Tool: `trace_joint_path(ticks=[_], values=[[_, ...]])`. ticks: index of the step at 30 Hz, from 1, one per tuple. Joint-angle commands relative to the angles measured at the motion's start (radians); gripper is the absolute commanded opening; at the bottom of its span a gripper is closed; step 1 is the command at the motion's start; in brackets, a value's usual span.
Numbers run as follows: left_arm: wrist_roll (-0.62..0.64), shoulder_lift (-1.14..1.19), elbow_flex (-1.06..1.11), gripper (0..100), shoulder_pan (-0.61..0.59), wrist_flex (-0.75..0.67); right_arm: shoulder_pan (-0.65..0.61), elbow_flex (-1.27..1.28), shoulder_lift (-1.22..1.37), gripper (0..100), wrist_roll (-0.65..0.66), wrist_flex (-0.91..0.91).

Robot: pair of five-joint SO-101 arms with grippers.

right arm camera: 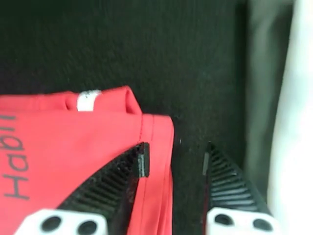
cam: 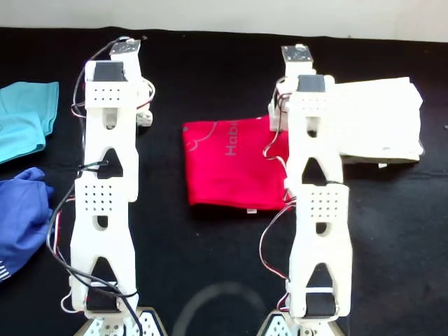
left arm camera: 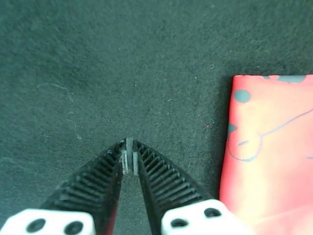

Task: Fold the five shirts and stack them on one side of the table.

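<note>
A folded red shirt [cam: 231, 164] lies mid-table between the two arms. In the left wrist view it is the red shirt [left arm camera: 271, 147] off to one side, and my left gripper [left arm camera: 129, 157] hangs shut and empty over bare black cloth. My right gripper [right arm camera: 174, 160] is open just above the red shirt's [right arm camera: 58, 137] corner. One finger is over the red fabric, the other over the cloth. A folded white shirt [cam: 378, 126] lies at the far right, partly under the right arm [cam: 318, 189], and the white shirt [right arm camera: 301, 98] sits beside the right gripper.
A teal shirt [cam: 24, 119] and a crumpled blue shirt [cam: 21, 213] lie unfolded at the table's left edge, beside the left arm [cam: 105, 182]. The table is covered in black cloth [cam: 210, 70].
</note>
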Motion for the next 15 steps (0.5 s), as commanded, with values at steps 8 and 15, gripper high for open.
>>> trace_joint_path(ticks=[8,15], values=[[0.003,-0.068,-0.013,1,-0.008,0.006,0.005,-0.154,0.099,15.6,0.035,-0.024],[0.003,-0.068,-0.013,1,-0.01,0.006,0.005,-0.16,0.104,0.8,0.037,-0.038]])
